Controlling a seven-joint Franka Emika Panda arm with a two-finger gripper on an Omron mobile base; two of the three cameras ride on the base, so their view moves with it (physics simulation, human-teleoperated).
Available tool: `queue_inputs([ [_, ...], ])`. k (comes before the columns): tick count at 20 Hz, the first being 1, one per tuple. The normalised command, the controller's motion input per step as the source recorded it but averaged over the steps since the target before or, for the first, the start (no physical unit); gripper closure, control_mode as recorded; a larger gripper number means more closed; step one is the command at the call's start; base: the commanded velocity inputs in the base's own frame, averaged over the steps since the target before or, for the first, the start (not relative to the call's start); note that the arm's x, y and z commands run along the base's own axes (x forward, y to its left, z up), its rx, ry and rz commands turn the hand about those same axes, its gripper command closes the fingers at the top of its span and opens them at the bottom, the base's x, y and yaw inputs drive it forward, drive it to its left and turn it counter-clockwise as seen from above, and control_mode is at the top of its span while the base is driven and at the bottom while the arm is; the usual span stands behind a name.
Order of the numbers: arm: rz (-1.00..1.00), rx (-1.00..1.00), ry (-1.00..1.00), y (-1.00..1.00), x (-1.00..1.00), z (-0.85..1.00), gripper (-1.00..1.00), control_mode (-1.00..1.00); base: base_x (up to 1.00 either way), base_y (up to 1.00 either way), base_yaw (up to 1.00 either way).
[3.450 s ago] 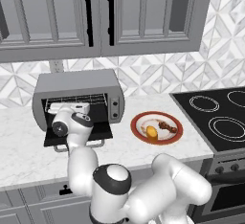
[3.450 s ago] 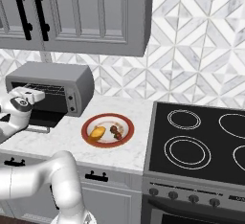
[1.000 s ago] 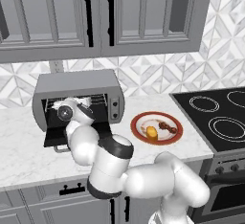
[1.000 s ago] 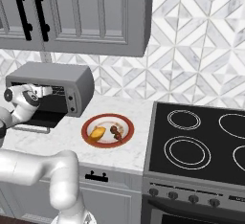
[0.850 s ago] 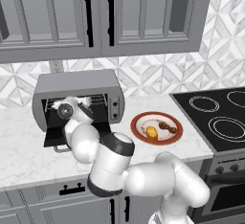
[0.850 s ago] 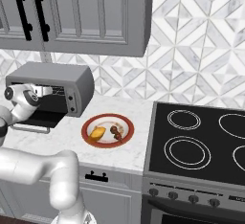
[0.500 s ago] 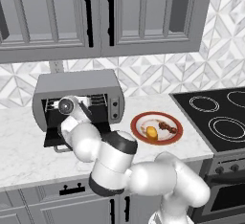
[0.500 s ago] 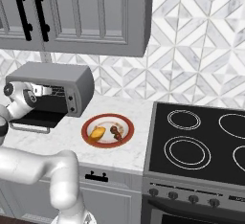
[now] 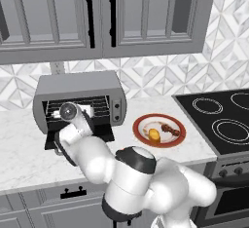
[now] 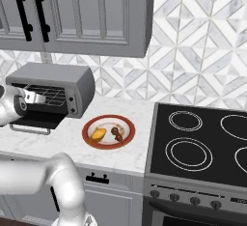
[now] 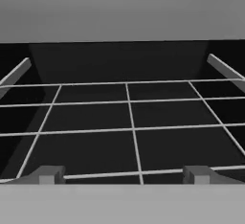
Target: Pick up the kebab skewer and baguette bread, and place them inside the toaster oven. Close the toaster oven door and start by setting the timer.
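While my end effector (image 11: 123,174) sits at the mouth of the toaster oven (image 9: 80,91), its fingers are spread nearly as wide as they go and hold nothing; between the two tips I look straight along the bare wire rack (image 11: 129,117) into the black interior. From the base cameras my wrist is right in front of the opening, above the toaster oven door (image 9: 80,137), which hangs folded down and open over the table (image 9: 24,159).

Neither food item has been fetched yet, as far as I can judge. The kebab skewer (image 9: 170,129) and the baguette bread (image 9: 154,135) both lie on the red-rimmed plate (image 9: 141,123), just to the right of the oven and apart from my hand. The bread is the yellow-orange stub nearer the oven; the skewer lies beside it, toward the stove (image 10: 202,143).

Risks from here, as I see them:
- Backing out carelessly could catch my wrist or forearm on the lowered door and drag the oven across the table.
- Swinging right toward the plate, my elbow passes near the knob panel (image 9: 116,111); a bump could turn a dial too early.
- The skewer is thin and lies low on the plate, so a grasp that comes down off-centre could pinch only the stick's end and let it pivot or slip, or could push the bread off the rim.
- Both items lie close together, so wide-spread fingers may nudge one while reaching for the other.
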Motion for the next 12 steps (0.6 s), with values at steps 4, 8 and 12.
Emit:
queue_inputs([
  [4,0.00,0.00,0.27,-0.04,-0.96,-0.65,-1.00,-1.00,0.00,0.00,0.00],
  [8,0.00,0.00,0.29,-0.07,-0.92,-0.57,-1.00,-1.00,0.00,0.00,0.00],
  [12,0.00,0.00,0.35,-0.10,-0.83,-0.35,-1.00,-1.00,0.00,0.00,0.00],
])
